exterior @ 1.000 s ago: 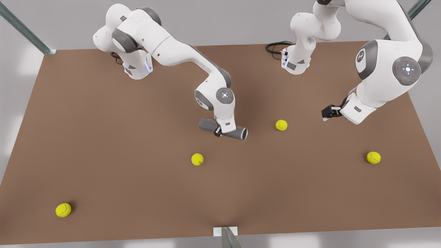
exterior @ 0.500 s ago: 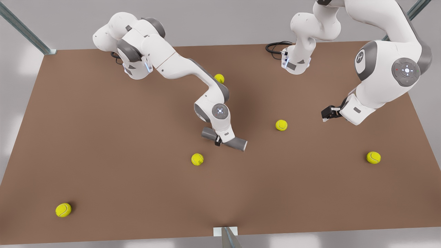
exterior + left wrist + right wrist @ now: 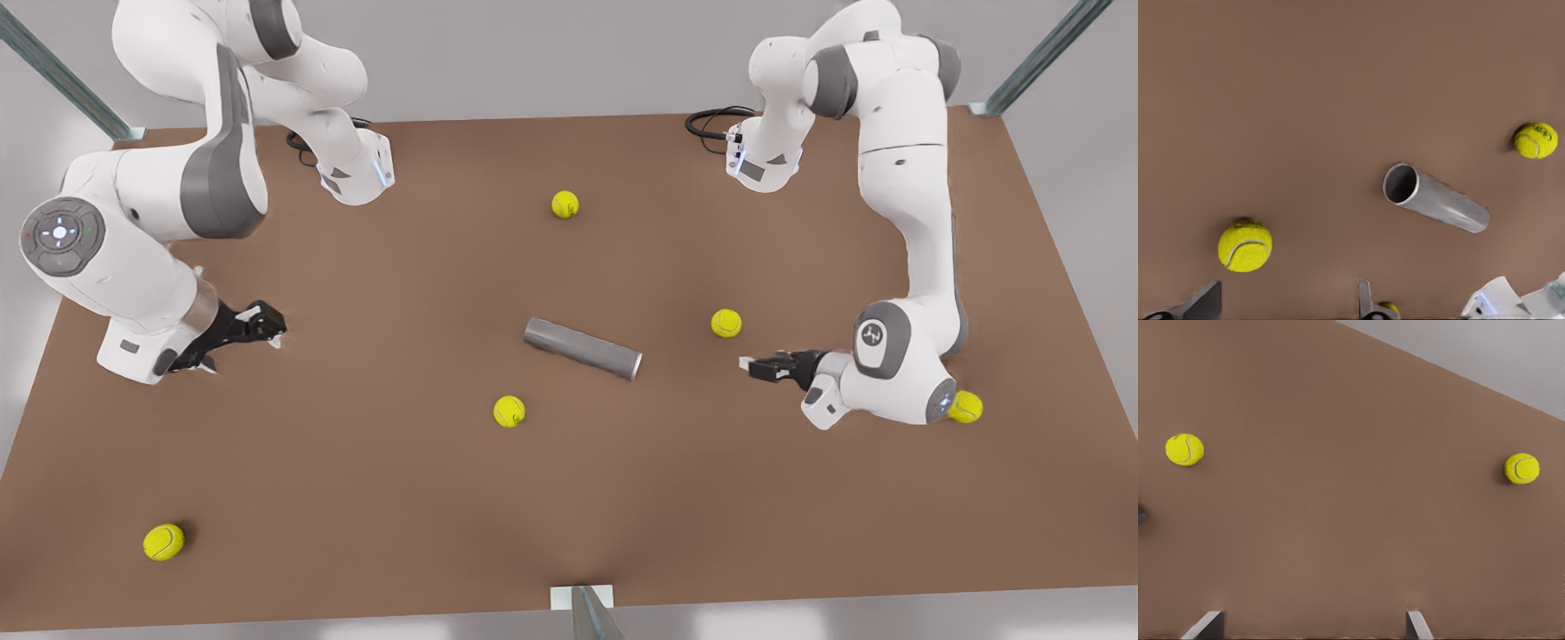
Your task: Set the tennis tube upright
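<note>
Tennis tube: We see the tennis tube [image 3: 582, 348] lying flat on its side in the middle of the brown table [image 3: 356, 498]. Nothing touches it. Its light rim end points to the front view's right.
Left gripper: We see the left gripper [image 3: 751, 364] low by the table, at the front view's right, near the rim end. Its fingers [image 3: 1205, 301] are wide apart and hold nothing.
Right gripper: The right gripper [image 3: 271, 327] waits far off at the front view's left. Its fingers [image 3: 1417, 623] are spread too, with nothing between them.
Tennis ball: One tennis ball [image 3: 726, 323] sits near the rim end.
</note>
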You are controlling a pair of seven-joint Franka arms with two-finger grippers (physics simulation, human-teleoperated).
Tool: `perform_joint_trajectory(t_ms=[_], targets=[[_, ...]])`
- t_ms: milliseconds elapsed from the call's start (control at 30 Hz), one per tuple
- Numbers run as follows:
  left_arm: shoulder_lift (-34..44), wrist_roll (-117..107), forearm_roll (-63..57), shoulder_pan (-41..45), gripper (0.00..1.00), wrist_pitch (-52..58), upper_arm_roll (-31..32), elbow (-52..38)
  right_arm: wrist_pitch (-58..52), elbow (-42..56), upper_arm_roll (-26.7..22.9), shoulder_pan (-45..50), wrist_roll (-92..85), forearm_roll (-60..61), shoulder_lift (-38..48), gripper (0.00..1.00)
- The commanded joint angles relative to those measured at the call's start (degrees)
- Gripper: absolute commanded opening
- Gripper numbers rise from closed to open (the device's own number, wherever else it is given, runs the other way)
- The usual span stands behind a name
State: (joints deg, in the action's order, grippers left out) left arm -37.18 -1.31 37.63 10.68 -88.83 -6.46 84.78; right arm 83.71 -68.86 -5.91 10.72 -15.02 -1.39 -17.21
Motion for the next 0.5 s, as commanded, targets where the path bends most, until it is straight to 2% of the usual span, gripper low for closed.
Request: perform_joint_trajectory(t_ms=[0,133,300,467], targets=[[-3.42,24.42,11.68,-0.31,1.00,-7.49,4.34,0.04,-8.49,1.01,-0.50,-1.40,23.54,-1.08,-0.19,1.00],[-9.05,38.74,15.90,-1.19,1.00,-8.90,7.95,0.13,-4.00,1.10,0.11,0.26,23.02,-0.64,-0.10,1.00],[-9.66,51.66,14.49,-0.66,1.00,-11.36,9.44,0.65,-3.29,0.83,0.11,0.35,22.93,0.51,-1.16,1.00],[-9.66,53.25,15.37,0.75,1.00,-14.88,11.38,4.17,-3.29,0.83,0.11,0.26,22.93,0.51,-1.16,1.00]])
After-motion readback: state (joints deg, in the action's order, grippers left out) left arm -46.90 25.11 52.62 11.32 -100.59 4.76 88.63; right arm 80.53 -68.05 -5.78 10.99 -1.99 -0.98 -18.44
